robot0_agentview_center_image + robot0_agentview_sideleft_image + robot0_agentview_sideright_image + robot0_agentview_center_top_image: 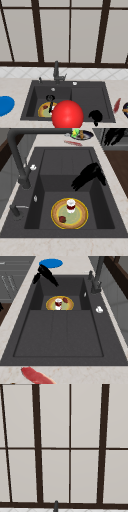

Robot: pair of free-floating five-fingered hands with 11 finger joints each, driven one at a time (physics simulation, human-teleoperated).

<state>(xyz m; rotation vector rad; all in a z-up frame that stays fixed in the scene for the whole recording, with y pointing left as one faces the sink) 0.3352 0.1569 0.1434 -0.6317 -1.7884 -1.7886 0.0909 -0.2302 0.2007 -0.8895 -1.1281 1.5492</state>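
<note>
Your left hand [87,175] hangs in the air above the dark sink [62,234], at its left end. Its fingers are straight and spread apart, pointing down toward the basin, and they hold nothing. Below it, apart from the hand, a yellow-rimmed plate [77,215] lies flat on the floor of the left basin. On the plate stands a small red jar with a white top [71,206], and beside it lies a dark red piece [62,219].

Your right hand [113,135] floats above the flat right half of the sink, with its fingers loosely straight and empty.

The faucet [17,155] rises at the far rim. A blue dish [5,105] sits on the bench at the left; a red strip [116,105] and a filled bowl [82,135] sit at the right. In the front view a red ball [67,115] covers the sink's near edge.
</note>
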